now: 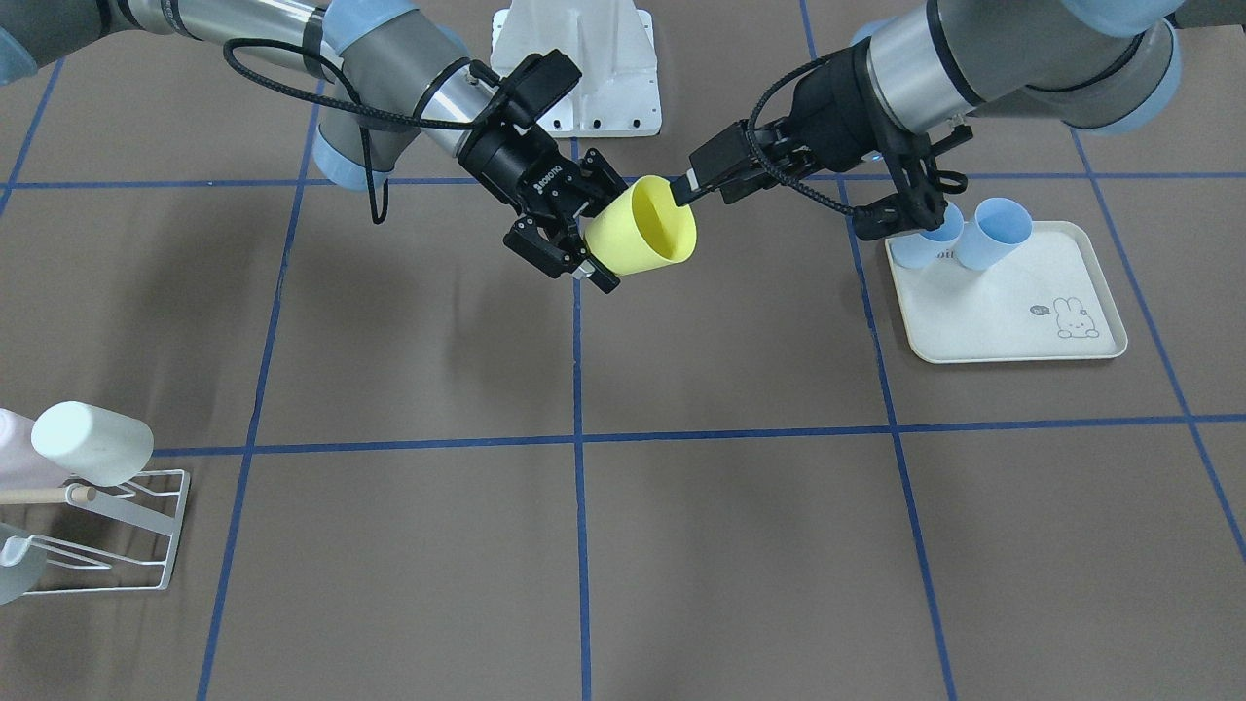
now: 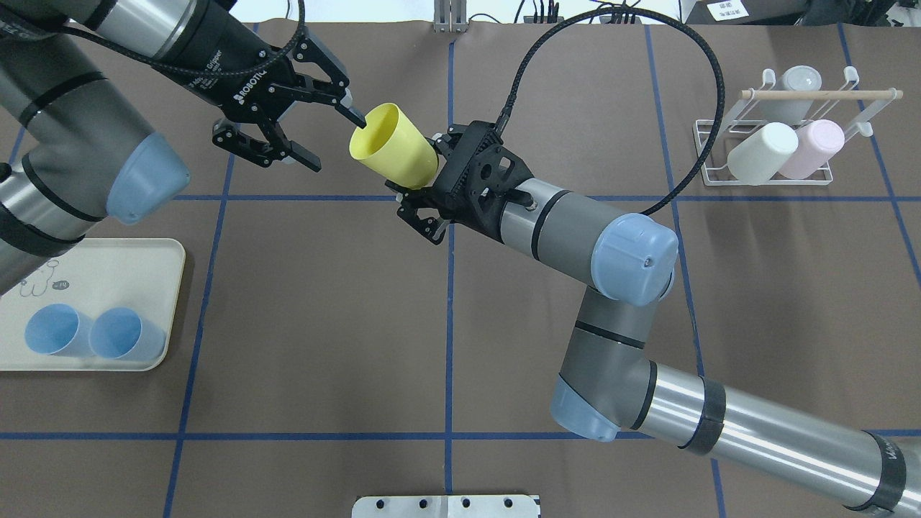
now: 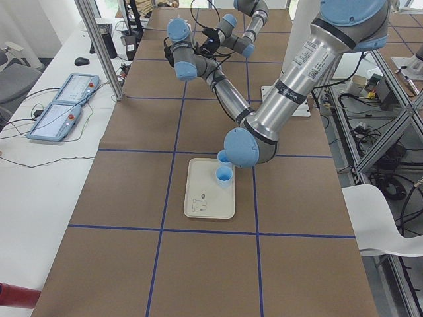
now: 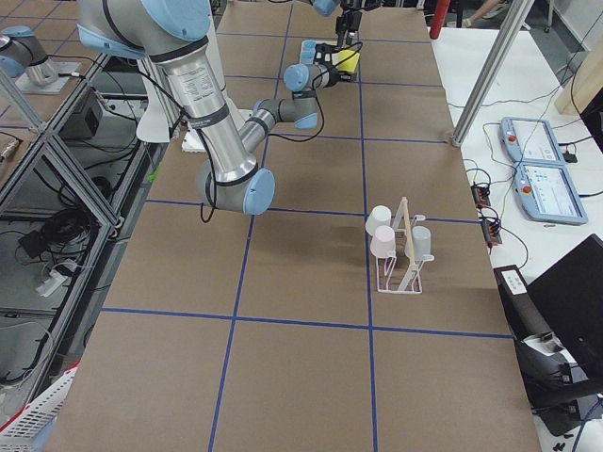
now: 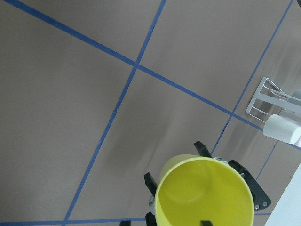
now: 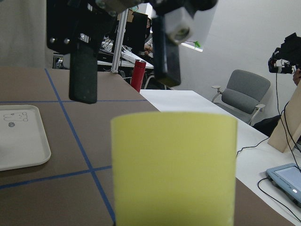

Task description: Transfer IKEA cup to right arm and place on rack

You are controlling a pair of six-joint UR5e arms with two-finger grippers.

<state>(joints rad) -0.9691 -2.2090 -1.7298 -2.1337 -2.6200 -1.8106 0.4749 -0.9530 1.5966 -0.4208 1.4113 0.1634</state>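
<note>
The right gripper (image 1: 596, 232) has its jaws clamped on the yellow cup (image 1: 647, 229) at its base, above the desk's (image 2: 324, 324) middle. Beyond, the left gripper (image 2: 335, 142) has its jaws wide, one fingertip (image 2: 356, 119) just outside the rim; swinging toward the rack (image 2: 764, 183) at the far right corner could snag it and wrench the cup loose

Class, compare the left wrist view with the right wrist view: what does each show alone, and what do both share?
Left wrist only: the hollow inside of the yellow cup, and the rack. Right wrist only: the cup's outer wall, the tray, a grey chair and the open left pincer. Both: the yellow cup over the blue-taped table.
</note>
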